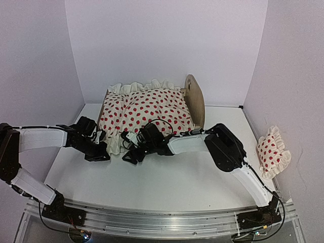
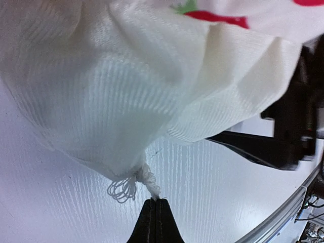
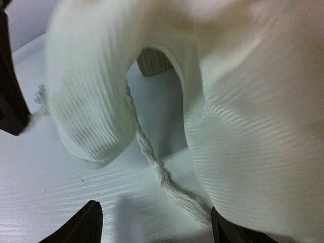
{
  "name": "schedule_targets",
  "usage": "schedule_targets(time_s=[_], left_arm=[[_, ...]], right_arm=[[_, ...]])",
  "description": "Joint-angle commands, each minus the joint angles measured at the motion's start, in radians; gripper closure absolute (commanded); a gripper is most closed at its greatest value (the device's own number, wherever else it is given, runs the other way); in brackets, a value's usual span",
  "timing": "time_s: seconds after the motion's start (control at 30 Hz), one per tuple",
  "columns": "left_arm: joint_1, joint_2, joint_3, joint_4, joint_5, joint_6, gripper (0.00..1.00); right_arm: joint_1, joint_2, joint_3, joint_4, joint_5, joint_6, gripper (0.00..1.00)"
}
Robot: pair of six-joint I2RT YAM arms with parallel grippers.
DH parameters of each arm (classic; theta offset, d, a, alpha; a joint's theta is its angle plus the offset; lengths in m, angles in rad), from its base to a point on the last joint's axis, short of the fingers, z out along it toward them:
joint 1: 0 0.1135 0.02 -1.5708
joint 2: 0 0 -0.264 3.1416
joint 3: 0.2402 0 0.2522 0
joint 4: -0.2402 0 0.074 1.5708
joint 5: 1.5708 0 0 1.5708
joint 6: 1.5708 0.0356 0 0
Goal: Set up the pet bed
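Up toward 12 o'clock on the white tabletop, boxed in by plain pale walls, sits the pet bed. Its headboard is at the 3 o'clock end, and it's pretty much buried under a red-dotted duvet. A matching pillow leans on the wall over at 3 o'clock.

The overhead view has both arms meeting at the duvet's 6 o'clock edge, but you can't read the fingers from there. The left wrist view sorts it: the left tool is pinched fully closed on the frayed cord hanging off a duvet corner. The right wrist view shows the right tool spread wide, with a twisted cord lying on the tabletop between its fingers and nothing gripped.
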Motion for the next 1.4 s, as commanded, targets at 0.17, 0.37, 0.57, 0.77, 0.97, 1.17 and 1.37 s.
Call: schedule_targets(time_s=[0.17, 0.37, 0.57, 0.77, 0.97, 1.17, 1.37], left_arm=[[0.005, -0.093, 0.044, -0.042, 0.033, 0.039, 1.0], [0.022, -0.106, 0.074, -0.103, -0.022, 0.077, 1.0], [0.129, -0.078, 0.153, -0.106, -0.143, 0.282, 1.0], [0.205, 0.004, 0.205, -0.061, -0.221, 0.786, 1.0], [0.28, -0.002, 0.109, 0.021, -0.261, 1.11, 1.0], [0.334, 0.052, 0.07, 0.078, -0.236, 1.204, 1.0], [0.334, 0.105, 0.068, 0.107, -0.217, 1.172, 1.0]], right_arm=[[0.039, 0.153, 0.208, -0.18, 0.119, -0.047, 0.36], [0.042, 0.059, 0.057, -0.189, 0.148, -0.055, 0.85], [0.042, -0.091, -0.104, -0.191, 0.158, -0.008, 1.0], [0.04, -0.223, -0.171, -0.142, 0.148, 0.049, 1.0], [0.031, -0.3, -0.262, -0.139, 0.173, 0.072, 1.0], [0.008, -0.379, -0.416, -0.138, 0.201, 0.13, 1.0], [-0.01, -0.41, -0.486, -0.138, 0.224, 0.216, 1.0]])
